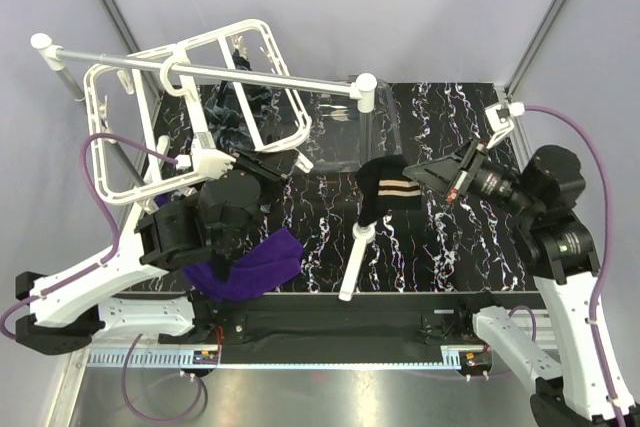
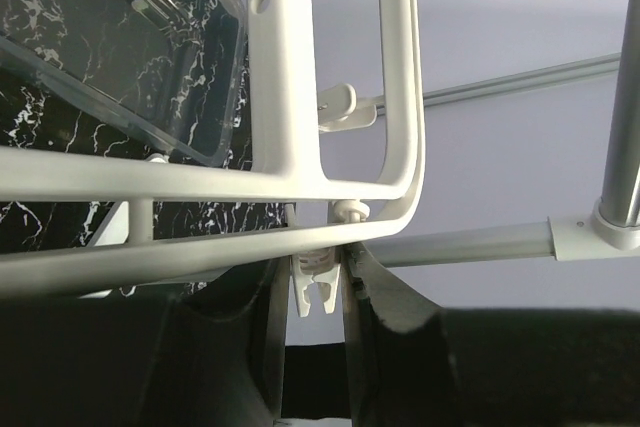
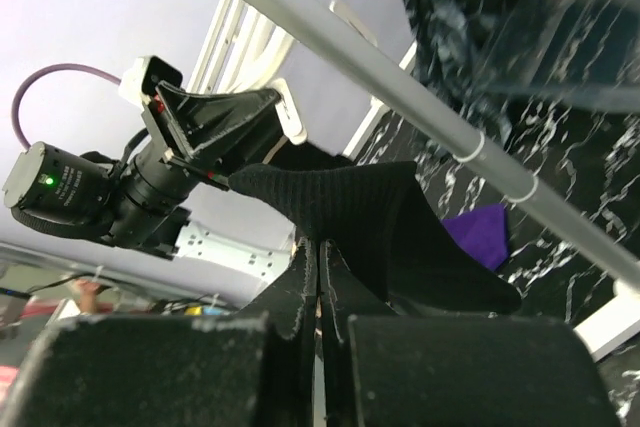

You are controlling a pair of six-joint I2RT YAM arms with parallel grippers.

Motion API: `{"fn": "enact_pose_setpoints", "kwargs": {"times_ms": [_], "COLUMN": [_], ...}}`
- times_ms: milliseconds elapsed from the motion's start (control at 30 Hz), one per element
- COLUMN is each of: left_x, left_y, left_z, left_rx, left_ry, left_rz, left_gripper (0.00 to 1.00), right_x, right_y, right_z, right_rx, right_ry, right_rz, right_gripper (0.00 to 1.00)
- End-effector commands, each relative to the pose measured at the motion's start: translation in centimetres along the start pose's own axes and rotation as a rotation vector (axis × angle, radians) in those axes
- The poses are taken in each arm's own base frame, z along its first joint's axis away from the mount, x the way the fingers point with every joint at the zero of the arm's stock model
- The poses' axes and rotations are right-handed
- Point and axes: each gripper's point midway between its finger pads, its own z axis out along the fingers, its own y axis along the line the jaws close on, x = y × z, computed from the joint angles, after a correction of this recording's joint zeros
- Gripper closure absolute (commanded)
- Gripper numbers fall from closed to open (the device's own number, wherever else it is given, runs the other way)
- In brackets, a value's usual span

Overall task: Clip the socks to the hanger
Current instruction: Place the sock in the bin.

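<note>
The white grid hanger hangs by its hook from the silver rod, and a dark marbled sock lies on the table beyond it. My left gripper is at the hanger's lower edge. In the left wrist view its fingers press on both sides of a small white clip that dangles under the hanger frame. My right gripper is shut on the black sock with tan stripes and holds it up near the rod's right end. The sock's cuff stands above the closed jaws. A purple sock lies by the left arm.
The silver rod stand with white caps crosses the back. Its rod also crosses the right wrist view. A clear plastic box sits behind the black sock. A white-capped stand leg lies on the black marbled table.
</note>
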Motion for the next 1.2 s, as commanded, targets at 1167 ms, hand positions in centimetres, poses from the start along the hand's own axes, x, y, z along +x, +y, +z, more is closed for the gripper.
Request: {"fn": "enact_pose_setpoints", "kwargs": {"times_ms": [1167], "left_x": [-0.1], "left_y": [0.2], "left_z": [-0.5], "left_rx": [0.033], "left_ry": [0.012], "left_rz": [-0.018], "left_gripper": [1.0], "right_x": [-14.3], "right_y": [-29.0], "right_z": [18.3], "right_rx": [0.764], "right_ry": [-0.44], "right_rz": [0.285], "right_gripper": [1.0]}}
